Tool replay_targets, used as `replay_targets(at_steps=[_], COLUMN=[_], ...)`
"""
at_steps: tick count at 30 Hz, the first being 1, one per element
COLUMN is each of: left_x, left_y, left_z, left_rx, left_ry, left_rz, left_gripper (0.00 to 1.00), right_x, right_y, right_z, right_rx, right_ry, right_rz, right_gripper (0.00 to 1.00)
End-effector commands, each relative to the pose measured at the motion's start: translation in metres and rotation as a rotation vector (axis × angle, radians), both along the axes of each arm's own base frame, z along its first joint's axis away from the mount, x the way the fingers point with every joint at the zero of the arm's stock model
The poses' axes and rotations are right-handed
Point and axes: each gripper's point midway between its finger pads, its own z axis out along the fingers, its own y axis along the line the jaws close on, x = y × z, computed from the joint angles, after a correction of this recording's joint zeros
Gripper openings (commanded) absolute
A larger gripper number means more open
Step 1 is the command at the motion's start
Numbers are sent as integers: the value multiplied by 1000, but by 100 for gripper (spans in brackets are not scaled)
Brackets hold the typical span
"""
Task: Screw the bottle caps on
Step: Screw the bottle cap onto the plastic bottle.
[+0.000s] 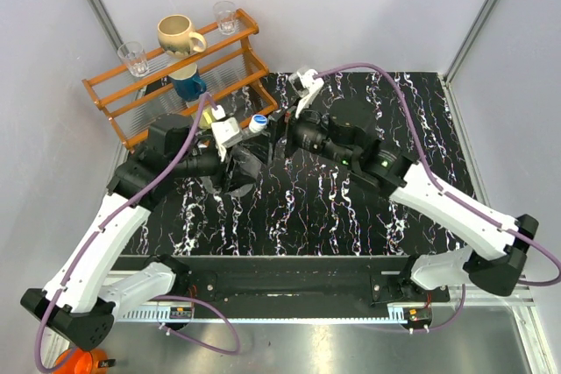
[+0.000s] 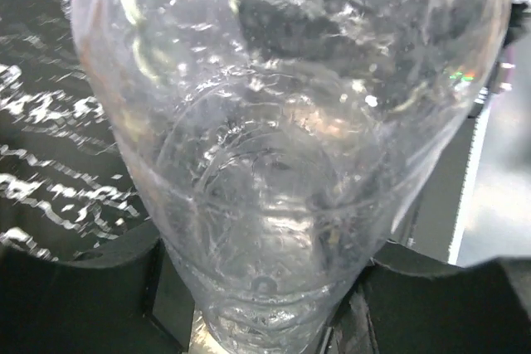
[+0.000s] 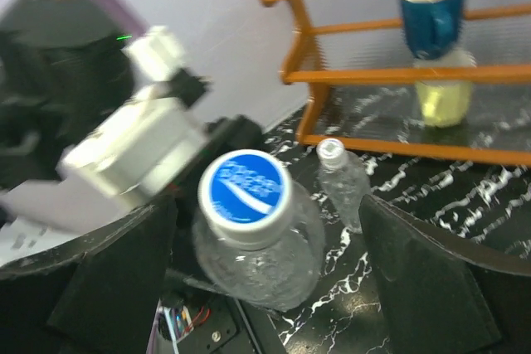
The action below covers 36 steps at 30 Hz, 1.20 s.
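2 white arms (image 1: 96,243), black wrists (purple cables (image 1: 368,65)).

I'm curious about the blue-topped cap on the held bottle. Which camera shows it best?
The right wrist view: the cap sits close up, blue top facing the lens. The top external view shows it only as a tiny blue-white dot. The left wrist view shows just the clear bottle body, no cap.

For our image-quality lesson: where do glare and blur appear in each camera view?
Top external: sharp, evenly lit. Left wrist: the bottle fills the frame, soft, with bright glare spots. Right wrist: the cap is fairly sharp, the rack behind it blurred.
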Motion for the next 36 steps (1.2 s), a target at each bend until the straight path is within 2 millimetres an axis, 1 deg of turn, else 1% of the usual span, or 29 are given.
replay_targets(at_steps=[1, 2, 3, 4, 5, 6, 7, 8, 9, 10, 11, 12, 13, 14, 15, 16, 17, 18, 20, 21, 23, 24, 26, 27, 31, 35, 36], left_x=[-37, -47, -53, -60, -74, -81, -88, -100, -104, -108, -114, -116, -118, -122, -123, -123, -123, -123, -122, -122, -121, -121, -120, -121, -119, -114, -114], left_y=[-20, -23, -24, -24, -25, -25, -25, -24, -24, -23, -22, -22, -22, -20, -20, -20, -20, -20, -20, -20, -21, -21, -21, -21, -21, -22, -22], left_z=[32, 35, 37, 37, 41, 44, 45, 50, 52, 55, 57, 59, 59, 61, 61, 61, 61, 61, 60, 60, 59, 59, 59, 59, 57, 55, 54], left_rx=[-142, -168, -184, -192, -225, -242, -258, -292, -304, -316, -335, -342, -348, -362, -365, -367, -366, -365, -363, -363, -361, -360, -359, -359, -351, -340, -338], left_ry=[-6, 7, 17, 31, 50, 61, 79, 100, 109, 113, 130, 138, 149, 160, 167, 171, 171, 170, 172, 168, 169, 168, 168, 168, 160, 153, 151], left_rz=[-240, -294, -329, -366, -437, -476, -509, -575, -597, -618, -648, -659, -670, -692, -696, -700, -698, -696, -691, -692, -689, -688, -685, -687, -674, -655, -652], left_gripper=[0, 0, 0, 0, 0, 0, 0, 0, 0, 0, 0, 0, 0, 0, 0, 0, 0, 0, 0, 0, 0, 0, 0, 0, 0, 0, 0], right_x=[-68, -71, -80, -89, -91, -102, -108, -110, -126, -125, -124, -133, -127, -128, -124, -123, -127, -124, -129, -126, -126, -123, -123, -122, -118, -119, -119], right_y=[-28, -31, -35, -44, -45, -48, -56, -56, -60, -66, -67, -68, -70, -70, -64, -63, -63, -58, -57, -52, -50, -44, -42, -40, -36, -34, -33], right_z=[90, 88, 89, 95, 89, 90, 96, 88, 93, 95, 90, 93, 92, 96, 91, 93, 98, 96, 102, 98, 102, 99, 102, 101, 102, 106, 105], right_rx=[126, 121, 121, 131, 123, 131, 149, 145, 171, 187, 194, 222, 223, 235, 235, 244, 262, 267, 286, 288, 300, 303, 319, 326, 353, 378, 380], right_ry=[-302, -310, -331, -373, -372, -398, -436, -440, -494, -499, -488, -486, -478, -494, -456, -457, -485, -455, -480, -448, -461, -420, -431, -402, -391, -392, -378], right_rz=[240, 245, 289, 303, 311, 368, 384, 406, 493, 503, 524, 596, 595, 624, 644, 658, 688, 707, 750, 765, 793, 809, 827, 839, 848, 867, 872], right_gripper=[100, 100, 100, 100, 100, 100, 100, 100, 100, 99, 100, 97, 95, 92, 88, 86, 85, 82, 81, 80, 78, 77, 74, 73, 71, 67, 65])
